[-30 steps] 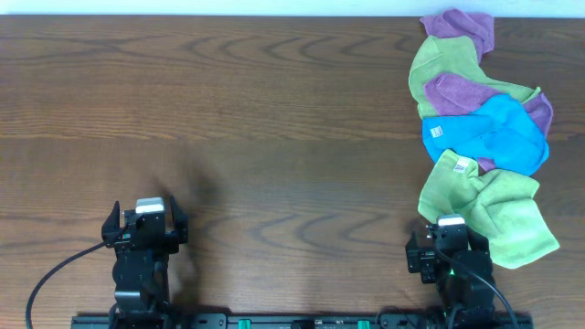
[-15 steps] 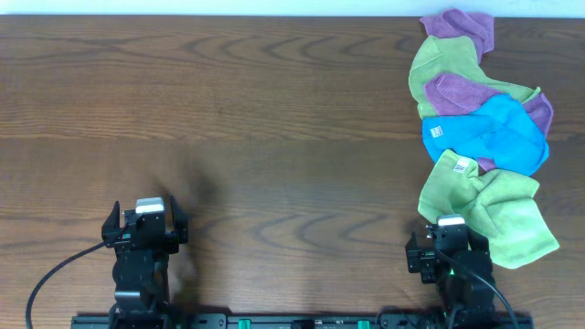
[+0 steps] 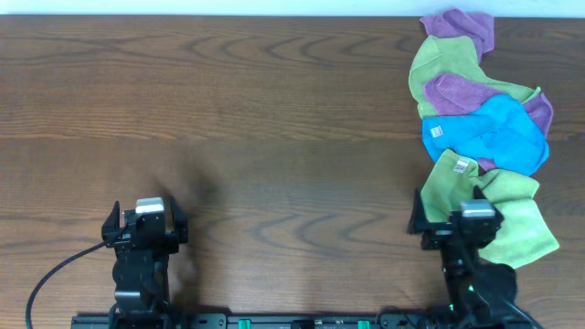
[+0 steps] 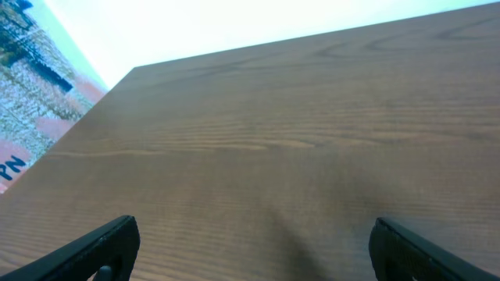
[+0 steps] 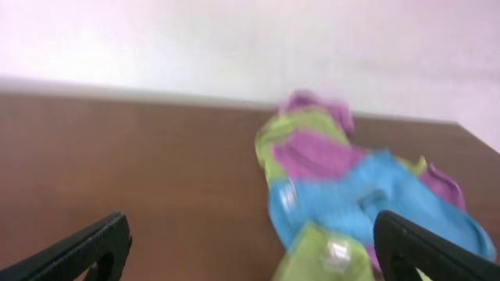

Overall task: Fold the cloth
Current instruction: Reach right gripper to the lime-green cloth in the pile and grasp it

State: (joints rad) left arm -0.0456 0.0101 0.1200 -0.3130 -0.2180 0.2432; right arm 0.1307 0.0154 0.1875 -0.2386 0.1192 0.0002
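Observation:
The lime-green cloth (image 3: 512,212) lies crumpled at the right front of the table, its small white tag (image 3: 464,165) at its far edge. In the right wrist view its far corner with the tag (image 5: 324,251) shows blurred between the fingers. My right gripper (image 3: 454,212) is open, above the cloth's left part, with nothing in it. My left gripper (image 3: 146,222) is open and empty over bare wood at the front left; the left wrist view shows only wood (image 4: 258,179) between its fingers.
A blue cloth (image 3: 489,135) lies just behind the lime-green one. Behind it lies a heap of purple cloths (image 3: 471,91) with a duller green cloth (image 3: 439,66), at the table's far right edge. The wooden table (image 3: 228,119) stretches left.
My right gripper has moved forward and a little right, over the lime-green cloth's left part. The left arm has not moved.

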